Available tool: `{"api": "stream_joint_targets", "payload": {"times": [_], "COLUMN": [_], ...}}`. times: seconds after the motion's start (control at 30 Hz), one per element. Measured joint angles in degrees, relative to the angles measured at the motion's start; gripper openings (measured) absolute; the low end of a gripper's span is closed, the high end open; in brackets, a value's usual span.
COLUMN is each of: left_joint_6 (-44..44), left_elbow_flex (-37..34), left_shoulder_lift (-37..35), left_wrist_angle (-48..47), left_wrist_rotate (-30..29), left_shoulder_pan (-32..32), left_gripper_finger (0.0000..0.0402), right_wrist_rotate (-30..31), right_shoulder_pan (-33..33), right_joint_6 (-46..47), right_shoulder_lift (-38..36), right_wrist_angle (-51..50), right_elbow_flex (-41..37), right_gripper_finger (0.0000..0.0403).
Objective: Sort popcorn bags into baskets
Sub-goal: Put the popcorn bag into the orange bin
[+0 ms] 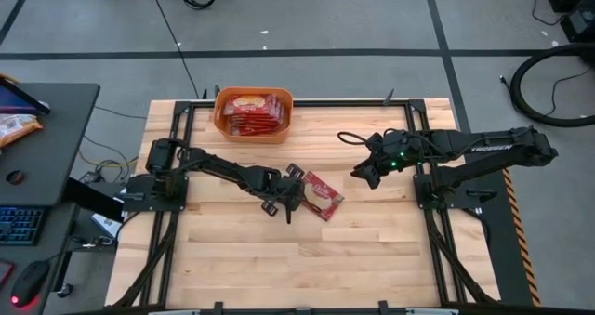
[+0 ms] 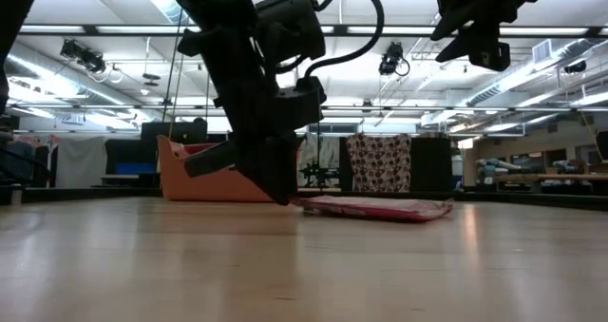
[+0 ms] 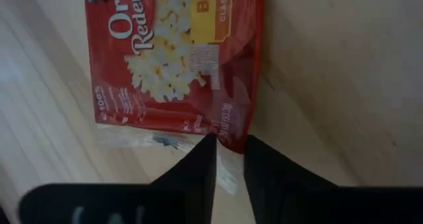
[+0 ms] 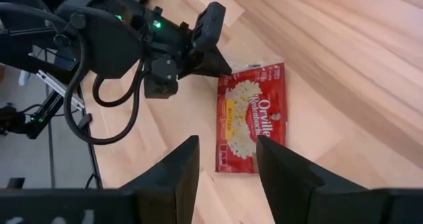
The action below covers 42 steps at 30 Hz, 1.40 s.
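One red popcorn bag (image 1: pixel 324 196) (image 2: pixel 380 208) (image 3: pixel 172 59) (image 4: pixel 254 115) lies flat on the wooden table, near its middle. My left gripper (image 1: pixel 294 192) (image 2: pixel 283 191) (image 3: pixel 229 154) is down at the bag's left end, closing on its edge. The orange basket (image 1: pixel 219 111) (image 2: pixel 204 179) stands at the far edge and holds several red bags (image 1: pixel 253 115). My right gripper (image 1: pixel 363 176) (image 2: pixel 475 37) (image 4: pixel 226 154) hangs open above the table, right of the bag, and touches nothing. My left gripper has the bag's clear sealed edge (image 3: pixel 228 174) between its two parted fingers, near one corner of the short end. The fingers (image 2: pixel 275 175) come slanting down from the table's left. The bag still lies flat on the table.
A dark desk (image 1: pixel 56 101) stands left of the table with a keyboard, a mouse and an orange-and-white packet (image 1: pixel 14 126). Black frame rails (image 1: pixel 177 129) run along the table's edges. Bare wood (image 1: pixel 307 259) lies toward the near edge.
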Motion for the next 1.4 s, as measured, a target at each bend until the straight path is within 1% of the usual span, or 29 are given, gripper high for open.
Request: {"api": "stream_joint_targets", "payload": {"times": [0.1, 0.17, 0.3, 0.43, 0.5, 0.6, 0.7, 0.77, 0.87, 1.0, 1.2, 1.4], "left_joint_6": [0.55, -1.39, -9.35, -17.47, -22.08, -29.25, -36.97, -40.71, -43.48, -47.05, -49.22, -49.28], "left_elbow_flex": [0.0, 0.0, 0.0, 0.0, 0.0, 0.0, 0.04, 0.04, 0.04, 0.04, 1.61, 3.21], "left_shoulder_lift": [0.0, -0.16, -1.91, -5.7, -8.13, -11.27, -13.32, -13.69, -13.7, -13.7, -13.7, -13.7], "left_wrist_angle": [0.32, 0.08, -0.92, -1.34, -1.7, -2.36, -2.88, -3.61, -3.54, -3.48, -3.86, -4.33], "left_wrist_rotate": [-0.17, -0.77, -0.66, 0.2, 2.07, 6.37, 11.72, 13.82, 14.86, 15.81, 17.78, 18.36], "left_shoulder_pan": [0.0, 0.0, 0.0, 0.43, 1.18, 3.09, 5.12, 6.01, 6.43, 6.4, 6.43, 6.88], "left_gripper_finger": [0.0038, 0.0012, 0.0006, 0.0004, 0.0003, 0.0003, 0.0002, 0.0002, 0.0001, 0.0001, 0.0001, 0.0001], "right_wrist_rotate": [0.0, -0.02, -0.07, 0.06, 0.04, 0.09, 0.0, 0.04, 1.54, 4.78, 6.26, 6.62], "right_shoulder_pan": [0.21, 0.39, 0.42, 0.42, 0.7, 1.73, 3.68, 5.45, 7.54, 8.59, 8.63, 8.63], "right_joint_6": [0.2, 0.2, 0.24, 0.01, -1.24, -5.35, -12.98, -18.34, -23.2, -24.44, -25.13, -25.05], "right_shoulder_lift": [0.0, 0.0, 0.0, 0.03, 0.46, 1.87, 4.26, 6.32, 9.89, 14.59, 21.6, 25.86], "right_wrist_angle": [0.01, 0.01, 0.01, 0.01, 0.57, 1.5, 4.59, 8.46, 13.15, 15.8, 15.82, 15.72], "right_elbow_flex": [0.0, 0.0, 0.0, 0.0, 0.0, 0.0, 0.0, 0.0, 0.0, 0.0, 0.0, 0.0], "right_gripper_finger": [0.0155, 0.0155, 0.0155, 0.0155, 0.0155, 0.0155, 0.0155, 0.0155, 0.0156, 0.016, 0.0177, 0.0183]}}
